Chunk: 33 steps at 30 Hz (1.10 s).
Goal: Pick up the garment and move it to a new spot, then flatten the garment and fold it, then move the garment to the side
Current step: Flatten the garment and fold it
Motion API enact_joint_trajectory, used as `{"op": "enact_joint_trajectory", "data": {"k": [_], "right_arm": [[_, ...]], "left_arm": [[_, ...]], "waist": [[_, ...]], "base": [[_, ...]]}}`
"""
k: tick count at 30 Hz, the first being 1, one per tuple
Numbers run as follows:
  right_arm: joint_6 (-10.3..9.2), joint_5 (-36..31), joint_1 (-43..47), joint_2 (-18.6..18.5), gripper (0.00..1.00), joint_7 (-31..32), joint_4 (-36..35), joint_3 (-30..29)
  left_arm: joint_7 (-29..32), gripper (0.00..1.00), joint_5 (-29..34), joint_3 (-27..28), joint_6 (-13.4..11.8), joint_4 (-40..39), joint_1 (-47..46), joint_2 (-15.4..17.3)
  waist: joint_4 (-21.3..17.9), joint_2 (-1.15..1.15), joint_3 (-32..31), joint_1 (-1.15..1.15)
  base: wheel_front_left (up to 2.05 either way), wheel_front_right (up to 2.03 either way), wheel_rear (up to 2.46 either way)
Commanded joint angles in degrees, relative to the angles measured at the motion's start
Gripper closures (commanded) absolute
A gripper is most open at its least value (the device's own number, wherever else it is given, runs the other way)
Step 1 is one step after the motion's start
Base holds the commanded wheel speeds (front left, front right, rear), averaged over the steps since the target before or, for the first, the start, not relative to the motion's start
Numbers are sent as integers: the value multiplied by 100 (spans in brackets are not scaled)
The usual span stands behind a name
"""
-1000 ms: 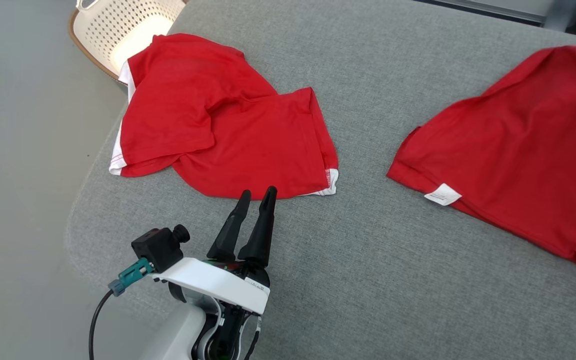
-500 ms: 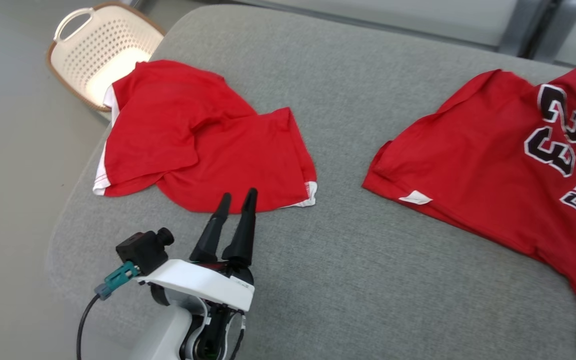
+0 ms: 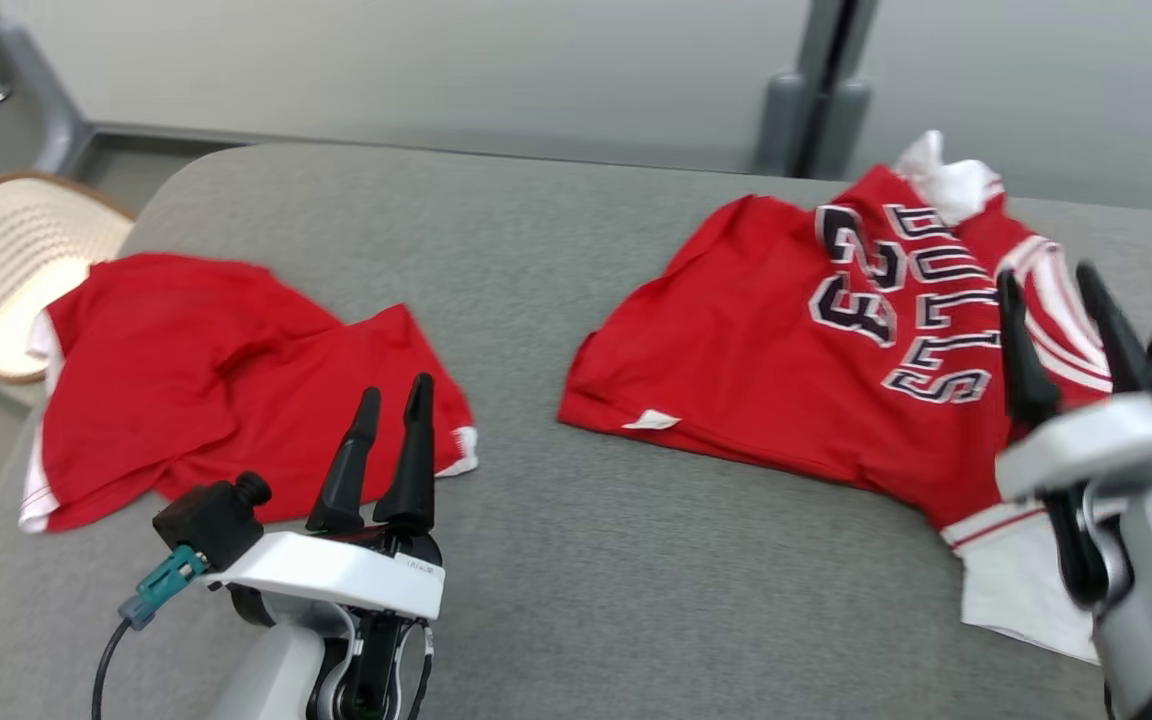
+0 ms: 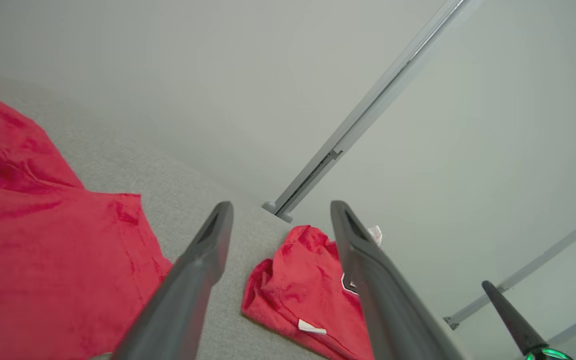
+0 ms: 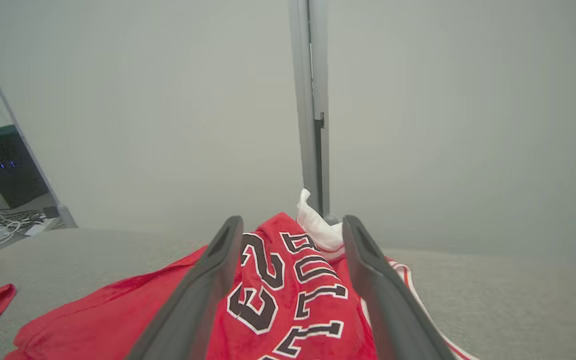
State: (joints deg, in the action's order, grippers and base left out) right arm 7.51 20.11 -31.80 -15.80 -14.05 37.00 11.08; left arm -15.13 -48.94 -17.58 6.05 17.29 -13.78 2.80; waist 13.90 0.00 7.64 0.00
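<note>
Having just let go, my right claw (image 3: 1047,276) hangs wide and empty over the jersey (image 3: 786,380), now lying rumpled right of the shorts (image 3: 186,400); left claw (image 3: 396,388) wide too; relocation judged done, flattening next.

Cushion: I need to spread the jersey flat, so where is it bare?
Bare: the middle strip between the shorts and the jersey, the far band behind the shorts, and the near stretch between the left pincer and the right pincer. Crowded: the left and right ends of the cushion, under those garments.
</note>
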Motion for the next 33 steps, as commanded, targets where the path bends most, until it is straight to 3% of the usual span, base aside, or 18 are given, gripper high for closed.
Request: {"op": "enact_joint_trajectory", "data": {"k": [1, 6, 11, 15, 19, 26, 33], "right_arm": [[-4, 90, 321, 23, 0, -36, -213, -60], [-2, 246, 1430, 325, 0, -80, -1330, -582], [-2, -1, 1831, 565, 0, 111, -2012, -868], [-2, -141, 1874, 727, 0, 260, -2400, -1054], [-2, -221, 1867, 845, 0, 338, -2629, -1129], [-2, -270, 1768, 1013, 0, 247, -2619, -1176], [-2, -149, 1708, 1083, 0, 171, -2499, -1175]], "left_arm": [[-1, 0, 29, 39, 21, -12, 87, 20], [-1, 0, 260, 233, -15, 92, 19, 20], [48, 0, 869, 143, -209, 599, -535, 210], [611, 0, 1487, -213, -516, 1258, -1456, 511], [1084, 0, 2076, -574, -665, 1915, -2453, 765], [1707, 0, 2604, -1036, -453, 3292, -3732, 1012], [1618, 0, 2680, -1165, -281, 4084, -4119, 1078]], "waist": [[-389, 0, -183, 0], [-931, 0, -25, 0], [-1470, 0, 271, 0], [-1844, 0, 601, 0], [-2172, 0, 969, 0], [-2661, 0, 1490, 0], [-2831, 0, 1605, 0]], "base": [[0, 0, 0], [0, 0, 0], [0, 0, 0], [0, 0, 0], [0, 0, 0], [0, 0, 0], [0, 0, 0]]}}
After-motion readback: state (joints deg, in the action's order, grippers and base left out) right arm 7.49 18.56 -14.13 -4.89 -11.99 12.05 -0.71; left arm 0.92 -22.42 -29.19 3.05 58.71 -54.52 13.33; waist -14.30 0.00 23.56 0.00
